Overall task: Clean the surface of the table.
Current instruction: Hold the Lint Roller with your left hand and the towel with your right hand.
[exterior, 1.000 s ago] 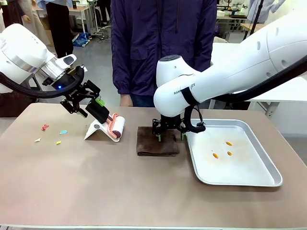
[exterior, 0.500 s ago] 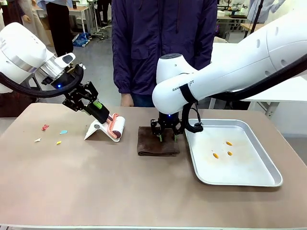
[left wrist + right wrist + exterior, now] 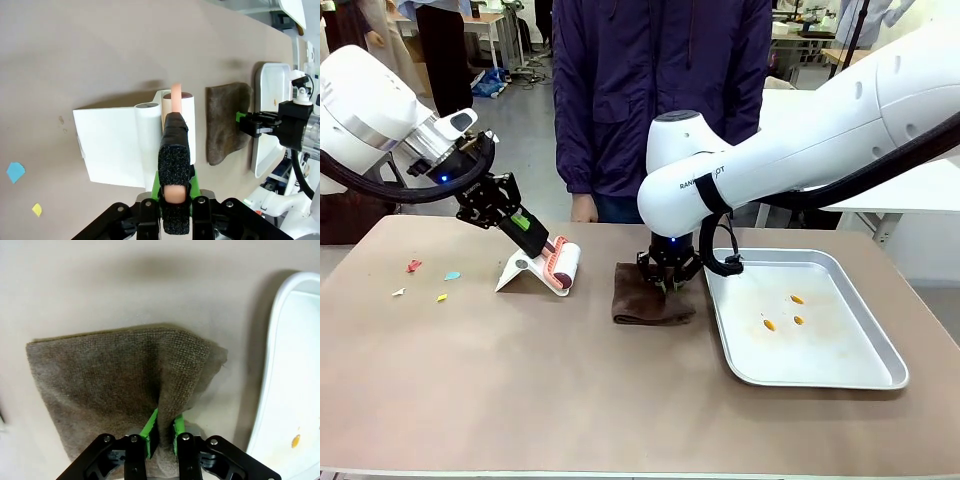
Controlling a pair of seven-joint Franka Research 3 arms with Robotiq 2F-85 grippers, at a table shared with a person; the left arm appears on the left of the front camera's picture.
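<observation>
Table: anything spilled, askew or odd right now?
Yes: coloured scraps lie scattered at the left end of the table, and orange bits with a faint stain sit in the metal tray. The brown cloth is puckered where the right gripper pinches it.

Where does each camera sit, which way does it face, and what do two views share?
Front: between the arms, facing across the table to the person; both arms show.
Left wrist: above the left hand, looking down at the lint roller it grips.
Right wrist: above the right hand, looking down at the cloth it pinches.
Shared: both wrist views show the cloth.
</observation>
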